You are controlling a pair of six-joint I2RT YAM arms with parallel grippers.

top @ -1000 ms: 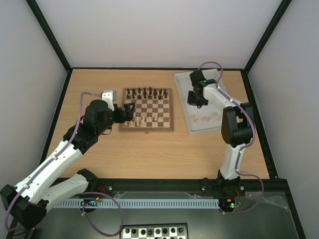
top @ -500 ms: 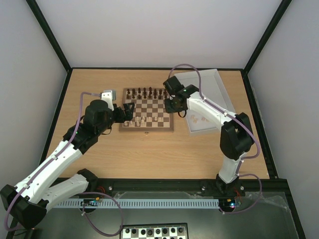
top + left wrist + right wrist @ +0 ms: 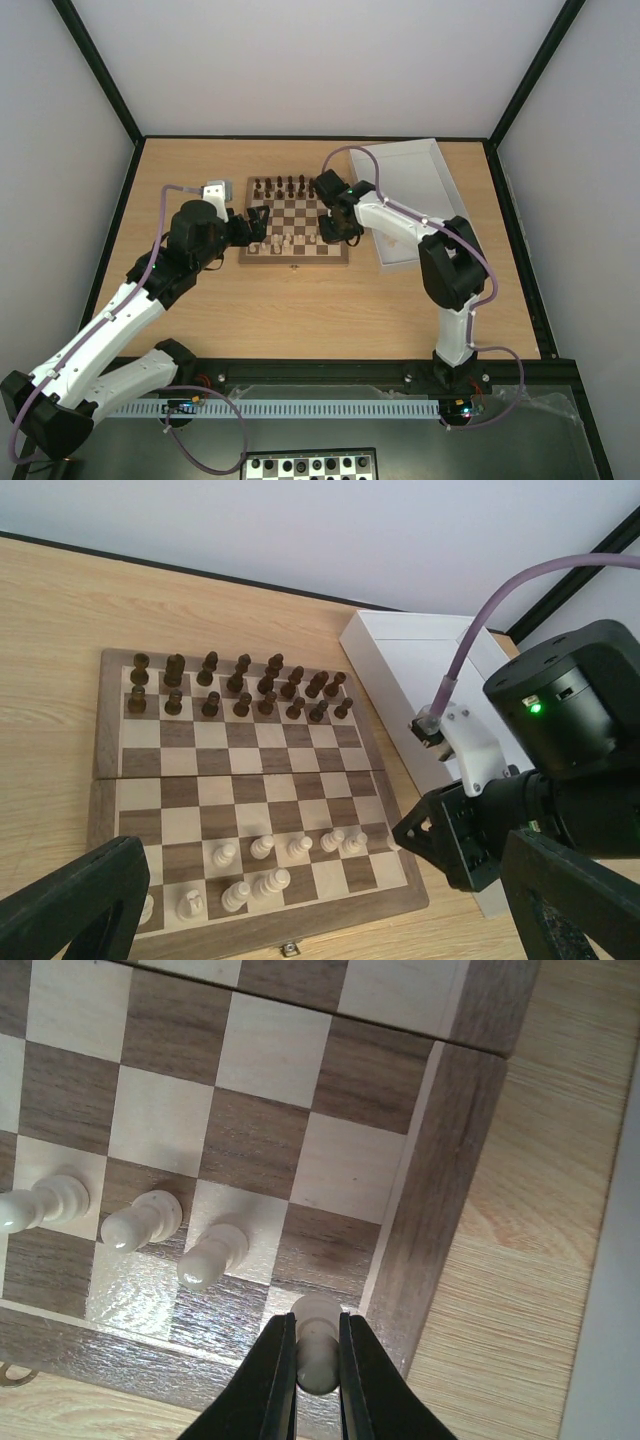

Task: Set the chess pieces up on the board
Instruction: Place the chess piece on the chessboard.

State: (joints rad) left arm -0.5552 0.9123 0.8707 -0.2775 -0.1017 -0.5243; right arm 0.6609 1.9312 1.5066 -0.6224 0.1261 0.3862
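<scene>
The board (image 3: 296,259) lies mid-table, dark pieces (image 3: 240,685) filling its two far rows. Several cream chess pieces (image 3: 262,847) stand on its two near rows, and three of them (image 3: 213,1255) show in the right wrist view. My right gripper (image 3: 315,1322) is shut on a cream pawn (image 3: 318,1360), held just above the near right corner squares beside the board's border (image 3: 420,1210). In the top view the same gripper (image 3: 330,232) hangs over the board's right near part. My left gripper (image 3: 320,920) hovers open at the board's left near side, its fingers (image 3: 70,910) spread wide and empty.
A white tray (image 3: 420,180) sits right of the board, its near wall (image 3: 400,645) close to the right arm. A small grey-white camera mount sits on my left gripper. A black-and-white board (image 3: 310,465) rests below the arm bases.
My right arm swung left from over the white tray to the board's near right corner, still shut on the pawn. The left arm has not moved.
</scene>
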